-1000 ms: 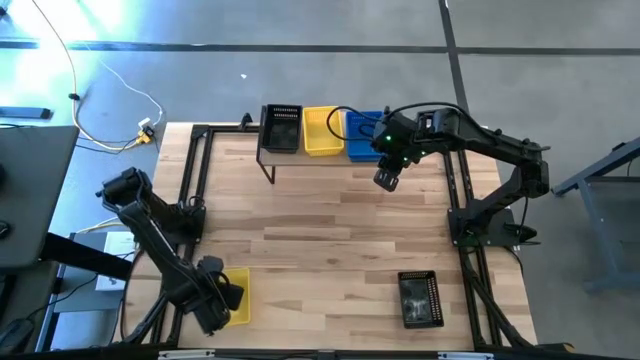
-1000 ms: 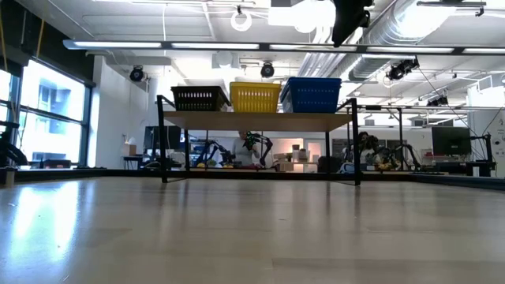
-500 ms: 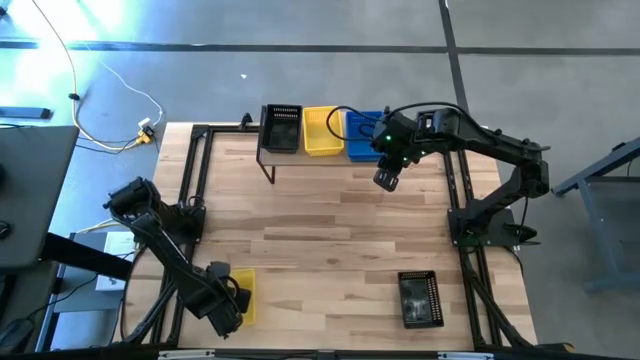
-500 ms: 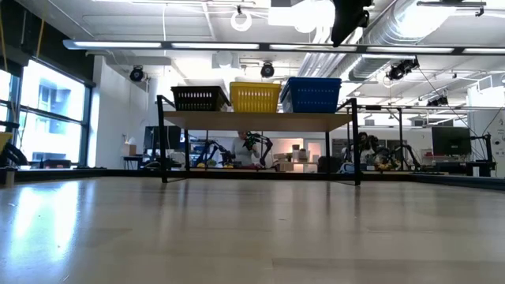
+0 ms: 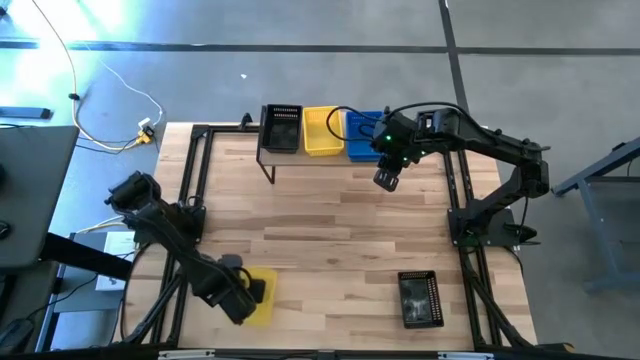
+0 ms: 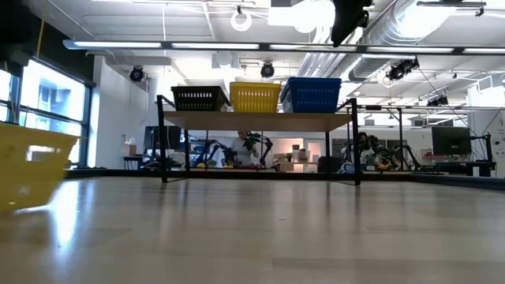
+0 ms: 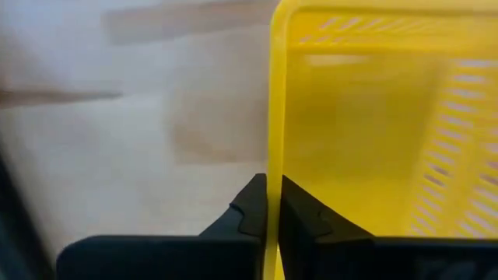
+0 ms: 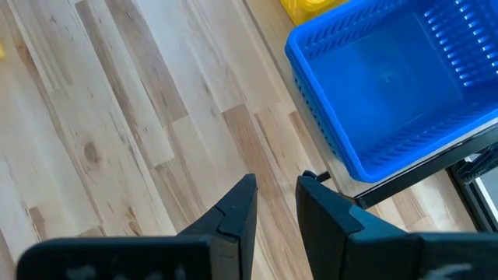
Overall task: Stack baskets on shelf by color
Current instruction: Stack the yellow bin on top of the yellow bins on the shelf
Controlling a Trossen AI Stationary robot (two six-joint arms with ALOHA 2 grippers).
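My left gripper (image 5: 243, 297) is near the table's front left, shut on a yellow basket (image 5: 264, 297), which also shows at the left edge of the low view (image 6: 30, 167), tilted. The shelf (image 6: 252, 120) at the far edge carries a black basket (image 5: 281, 128), a yellow basket (image 5: 322, 130) and a blue basket (image 8: 397, 85) side by side. My right gripper (image 8: 271, 194) hangs open over the table just in front of the blue basket, with nothing between its fingers. Another black basket (image 5: 419, 298) rests on its bottom at the front right. My left gripper pinches the yellow basket's side wall at its top rim (image 7: 273, 159) between its two fingers, one finger (image 7: 250, 208) outside the basket and the other inside. The basket reaches away from the fingers toward the table's right. Whether its bottom is clear of the table, I cannot tell.
Black metal frames (image 5: 195, 180) run along the table's left and right sides where the arms are mounted. Bare wooden tabletop (image 5: 330, 240) lies between the shelf and the two baskets at the front. Cables and a dark desk lie on the floor beyond the left edge.
My left gripper has gone toward the table's right edge along the near edge. The yellow basket has moved that way with it and has come into the low view at the left.
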